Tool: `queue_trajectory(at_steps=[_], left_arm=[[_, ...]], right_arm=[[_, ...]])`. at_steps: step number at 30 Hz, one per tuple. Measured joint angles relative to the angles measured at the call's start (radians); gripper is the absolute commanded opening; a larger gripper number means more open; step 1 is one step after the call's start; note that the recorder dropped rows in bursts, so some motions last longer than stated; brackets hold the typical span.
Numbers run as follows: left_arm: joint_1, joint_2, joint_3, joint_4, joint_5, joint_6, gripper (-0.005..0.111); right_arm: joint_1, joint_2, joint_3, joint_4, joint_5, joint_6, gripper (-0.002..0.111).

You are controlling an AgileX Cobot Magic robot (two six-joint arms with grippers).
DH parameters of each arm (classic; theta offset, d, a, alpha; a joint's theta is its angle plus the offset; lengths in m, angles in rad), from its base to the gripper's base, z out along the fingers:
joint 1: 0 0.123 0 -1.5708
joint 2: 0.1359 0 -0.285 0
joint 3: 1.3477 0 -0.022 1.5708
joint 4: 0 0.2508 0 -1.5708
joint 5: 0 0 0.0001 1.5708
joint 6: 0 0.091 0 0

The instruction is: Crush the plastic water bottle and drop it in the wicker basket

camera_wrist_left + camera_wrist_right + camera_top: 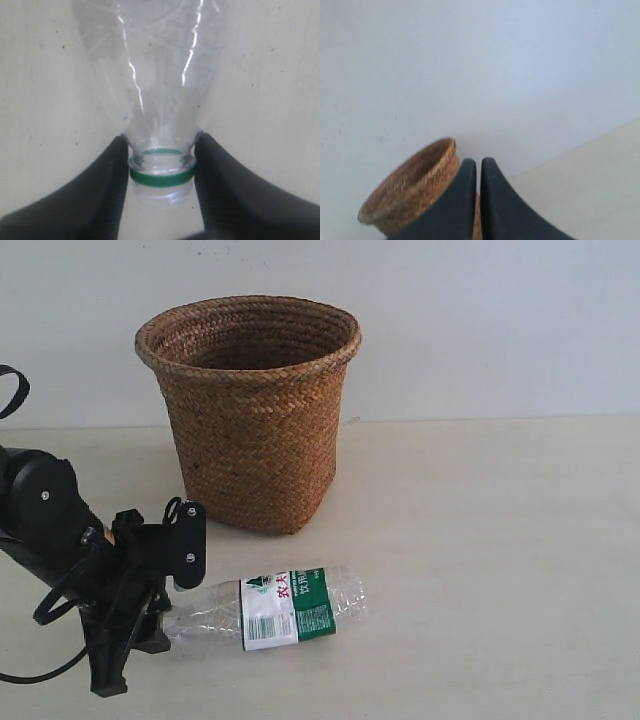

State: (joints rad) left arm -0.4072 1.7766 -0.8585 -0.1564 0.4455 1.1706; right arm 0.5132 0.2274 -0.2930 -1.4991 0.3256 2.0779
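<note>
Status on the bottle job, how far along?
Done: the left gripper has its jaws clamped on the neck of the clear ribbed plastic water bottle lying on the pale table. In hand: crushing; body looks barely flattened. Left: drop into the tall brown wicker basket.

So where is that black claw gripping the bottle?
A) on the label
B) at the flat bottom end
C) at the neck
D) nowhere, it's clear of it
C: the left gripper sits closed on the plastic water bottle at its neck, beside the green ring.
</note>
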Motion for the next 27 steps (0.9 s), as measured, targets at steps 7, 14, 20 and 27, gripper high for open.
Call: queue_trajectory(at_steps=[7, 14, 20, 27], left_arm=[[0.000, 0.000, 0.000, 0.000, 0.000, 0.000, 0.004], [0.000, 0.000, 0.000, 0.000, 0.000, 0.000, 0.004], [0.000, 0.000, 0.000, 0.000, 0.000, 0.000, 0.004], [0.000, 0.000, 0.000, 0.000, 0.000, 0.000, 0.004]], right_arm=[[-0.115, -0.210, 0.000, 0.000, 0.000, 0.000, 0.000], [-0.185, -0.220, 0.000, -0.004, 0.000, 0.000, 0.000], [-0.187, -0.220, 0.000, -0.006, -0.002, 0.000, 0.000], [-0.187, -0.220, 0.000, -0.006, -0.004, 0.000, 0.000]])
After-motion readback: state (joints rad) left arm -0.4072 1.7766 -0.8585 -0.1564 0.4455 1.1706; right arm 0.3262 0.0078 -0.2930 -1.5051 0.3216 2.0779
